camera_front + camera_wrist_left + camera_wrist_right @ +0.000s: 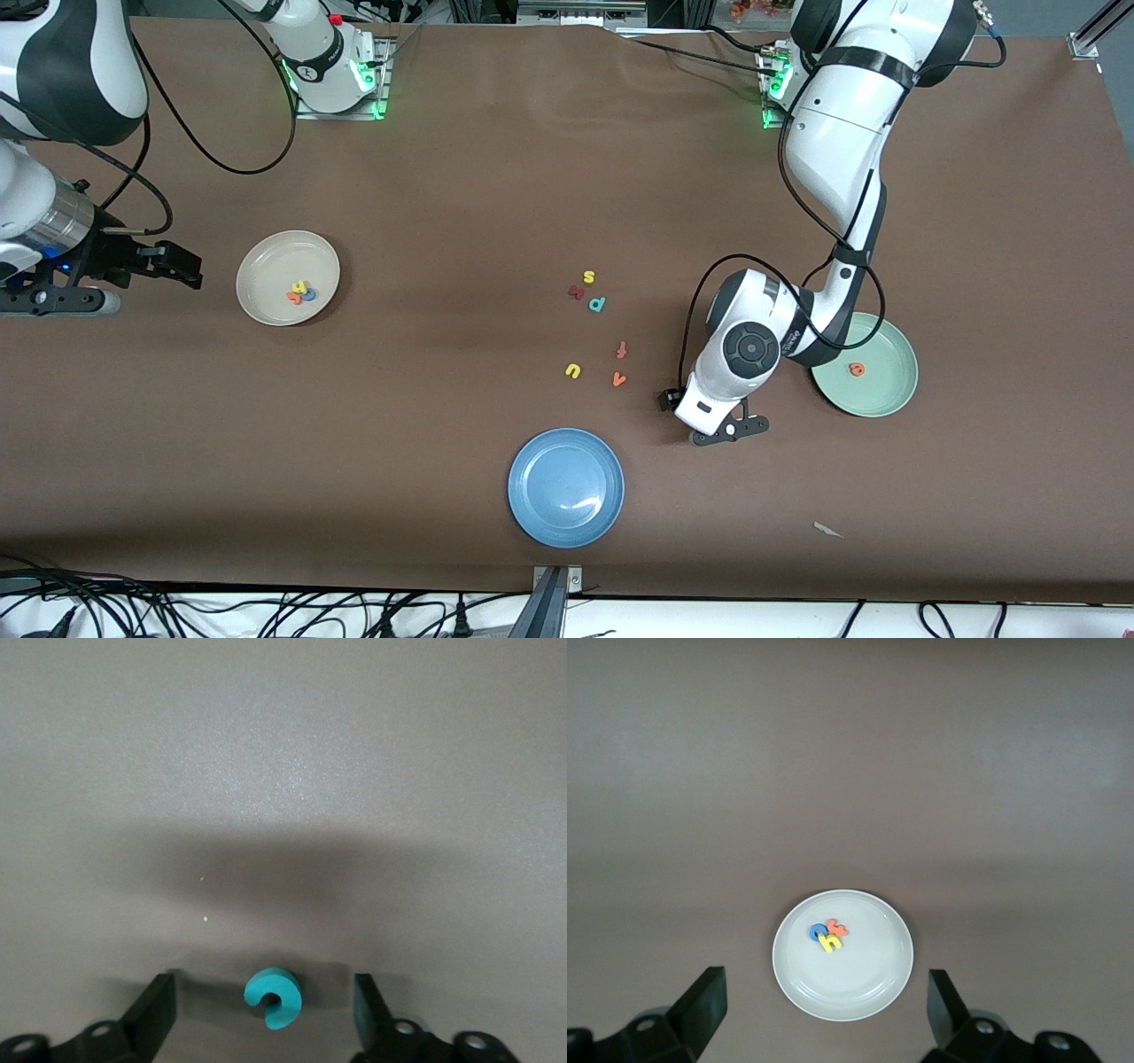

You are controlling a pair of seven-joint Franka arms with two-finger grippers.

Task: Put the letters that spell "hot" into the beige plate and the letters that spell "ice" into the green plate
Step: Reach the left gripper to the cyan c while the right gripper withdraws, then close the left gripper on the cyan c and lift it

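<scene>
Teal c [273, 997] flat on the table [443, 177] near the green plate [886, 394], framed by the left gripper [728, 432] with its jaws apart and not touching it. — operator

What worries you? — desk

The letter sits about midway between the jaws, so I judge neither pad is clearly closer. It is thin foam: a pinch on its open side may fold it or flick it away. — operator

And the rest? — desk

Orange e [856, 369] is in the green plate. What I take for the dark red i [576, 292] lies among the spare letters mid-table, easy to confuse. Yellow h [830, 943], blue o [819, 931] and orange t [840, 927] lie in the beige plate [266, 306]. My right gripper [177, 264] waits beside it, jaws released. — operator
</scene>
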